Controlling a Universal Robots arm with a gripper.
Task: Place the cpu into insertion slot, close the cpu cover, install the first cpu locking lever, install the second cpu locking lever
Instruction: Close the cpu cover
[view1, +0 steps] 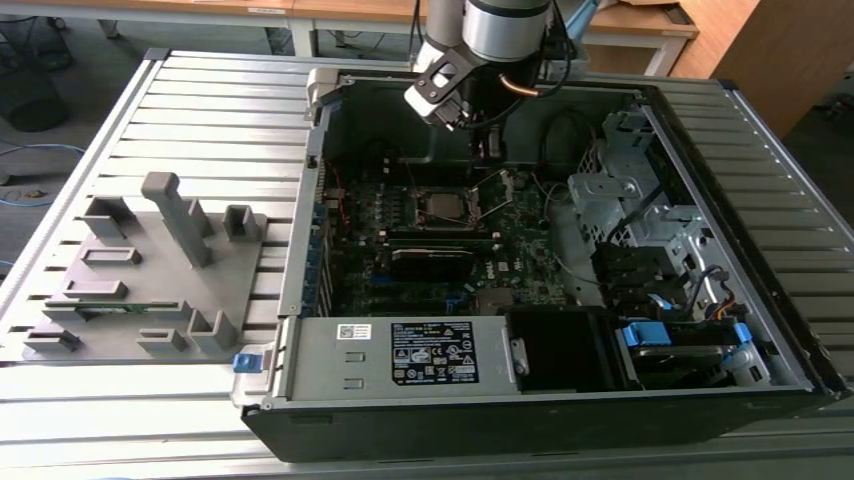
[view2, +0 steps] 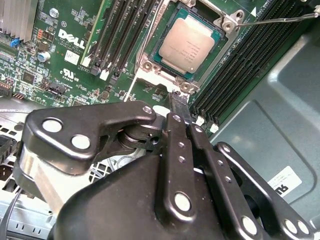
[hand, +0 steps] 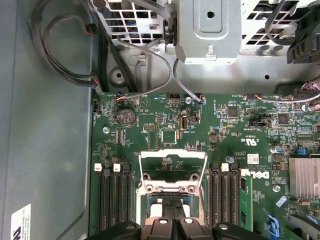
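Observation:
The cpu (view2: 187, 44) lies flat in the insertion slot (view2: 227, 44), grey-brown top up, on the green motherboard (view1: 521, 240). In the exterior view the slot (view1: 441, 206) sits mid-board inside the open computer case. The cpu cover (hand: 172, 155) stands swung open, a silvery frame with board parts showing through its window. My gripper (view2: 179, 101) is shut with nothing held, its tips just above the slot's edge on the cover's hinge side. It hangs over the board's far part (view1: 491, 150) and shows dark below the cover (hand: 172, 207). Two thin wire levers (view2: 280, 20) (view2: 142, 50) stand unlatched beside the slot.
Black memory slots (view2: 125, 35) (view2: 240, 65) flank the socket on both sides. A finned heat sink (hand: 302, 177), a metal drive cage (hand: 207, 30) and loose cables (hand: 60, 60) lie around the board. A grey fixture tray (view1: 147, 270) stands outside the case on the exterior view's left.

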